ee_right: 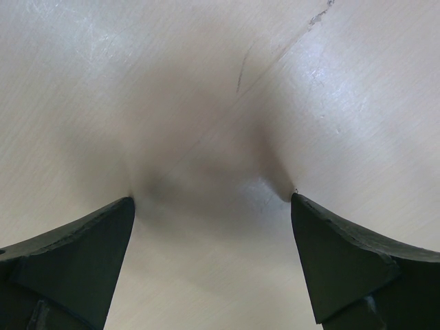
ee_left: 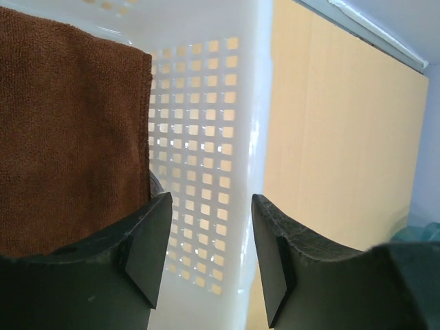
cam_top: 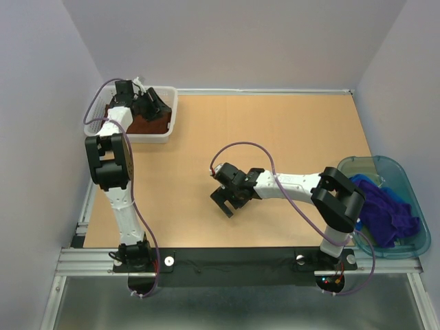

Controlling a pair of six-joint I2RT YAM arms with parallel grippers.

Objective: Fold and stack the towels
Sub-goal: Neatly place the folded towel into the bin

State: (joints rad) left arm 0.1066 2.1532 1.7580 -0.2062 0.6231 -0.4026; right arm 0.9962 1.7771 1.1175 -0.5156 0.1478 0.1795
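The towels lie in two containers at opposite sides of the counter (cam_top: 289, 130). Nearest, at the counter's right edge beside the right arm's base, a translucent teal bin (cam_top: 415, 247) holds two of them. The dark purple towel (cam_top: 385, 210) is bunched in a loose heap on top, and the bright blue towel (cam_top: 392, 191) shows from behind and beneath it. Both are crumpled rather than folded.

Further in, near the middle of the counter, the right arm reaches leftward and its right tool (ee_right: 212, 198) points down at bare wood. Its jaws stand as wide apart as they go and have hold of nothing. The wrist view shows only the pale surface and the tool's own soft shadow between the two dark fingers. Whether the fingertips touch the wood cannot be told.

Farthest away, in the back left corner, sits a white perforated basket (cam_top: 172, 102). The rust-brown towel (ee_left: 69, 137) lies flat inside it, one straight edge running alongside the basket's latticed wall. The left arm stretches up to this basket, and the left tool (ee_left: 210, 198) hangs over the side nearer the counter's middle. Its jaws are partly open with nothing gripped. The wrist view shows the latticed wall in the gap between them, and one finger sits just beside the towel's edge.
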